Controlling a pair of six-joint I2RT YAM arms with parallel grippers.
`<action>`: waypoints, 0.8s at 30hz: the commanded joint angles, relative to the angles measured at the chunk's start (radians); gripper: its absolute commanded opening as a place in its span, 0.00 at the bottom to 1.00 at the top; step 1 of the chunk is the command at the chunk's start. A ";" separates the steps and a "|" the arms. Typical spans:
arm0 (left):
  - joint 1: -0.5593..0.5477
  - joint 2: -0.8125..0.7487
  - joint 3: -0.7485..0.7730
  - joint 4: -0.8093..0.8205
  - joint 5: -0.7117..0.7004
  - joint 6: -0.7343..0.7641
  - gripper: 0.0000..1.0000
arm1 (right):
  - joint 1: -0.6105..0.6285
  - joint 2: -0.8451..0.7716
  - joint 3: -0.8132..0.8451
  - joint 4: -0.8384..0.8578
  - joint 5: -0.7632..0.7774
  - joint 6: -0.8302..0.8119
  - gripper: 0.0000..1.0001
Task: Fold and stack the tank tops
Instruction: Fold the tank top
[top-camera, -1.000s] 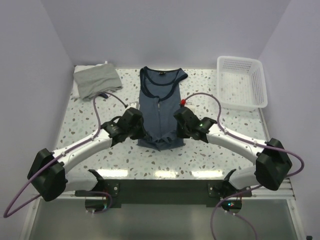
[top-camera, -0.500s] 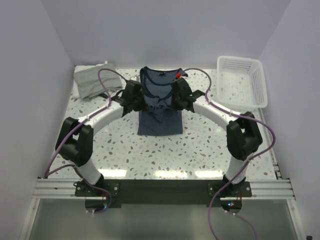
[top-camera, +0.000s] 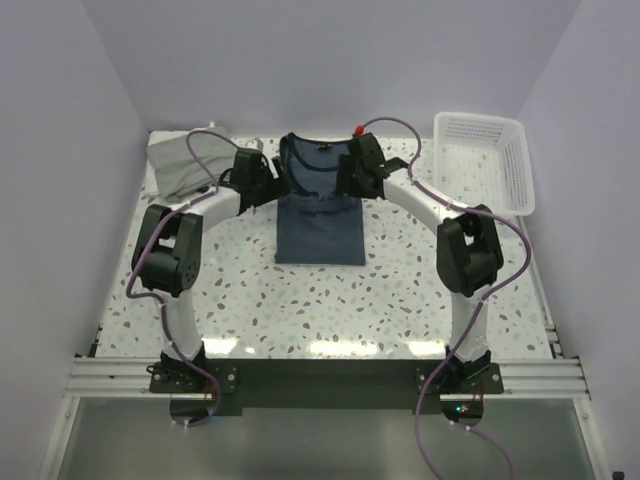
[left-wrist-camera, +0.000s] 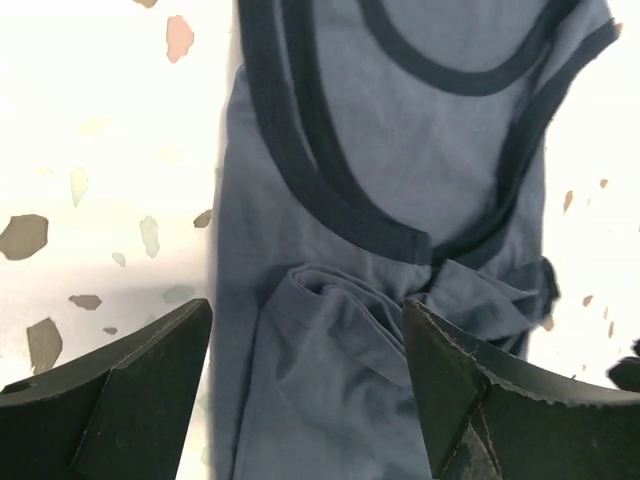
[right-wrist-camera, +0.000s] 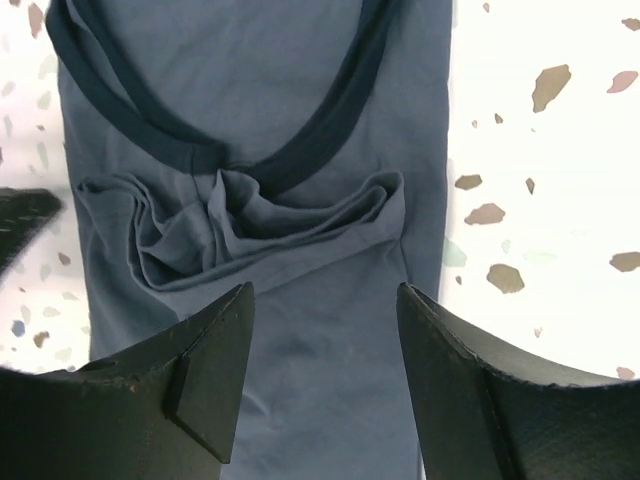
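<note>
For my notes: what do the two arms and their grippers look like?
The left arm and right arm have white links with bulky black joint housings. A purple cable loops along each. The left gripper and right gripper have black, wedge-shaped fingers with scuffed edges. A small red part sits on the right wrist.

The left tool (left-wrist-camera: 305, 345) hangs over the navy tank top (left-wrist-camera: 420, 170). Its two black fingers (left-wrist-camera: 130, 390) are spread apart, with nothing gripped between them. The tank top lies on the speckled worktop (left-wrist-camera: 110, 130), which shows on both sides of the garment. Dark trim (left-wrist-camera: 300, 170) outlines the neckline and armholes. A bunched fold of cloth (left-wrist-camera: 350, 300) rests on the tank top, between the neckline trim and the fingers.
</note>
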 joint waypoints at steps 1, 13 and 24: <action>-0.002 -0.140 -0.049 0.087 0.011 0.034 0.80 | 0.007 -0.086 -0.002 -0.061 0.026 -0.070 0.62; -0.035 0.022 0.195 -0.229 0.017 0.221 0.57 | -0.024 0.025 0.016 0.008 -0.003 -0.294 0.63; -0.048 0.119 0.247 -0.273 -0.033 0.293 0.50 | -0.032 0.130 0.097 0.056 -0.083 -0.348 0.62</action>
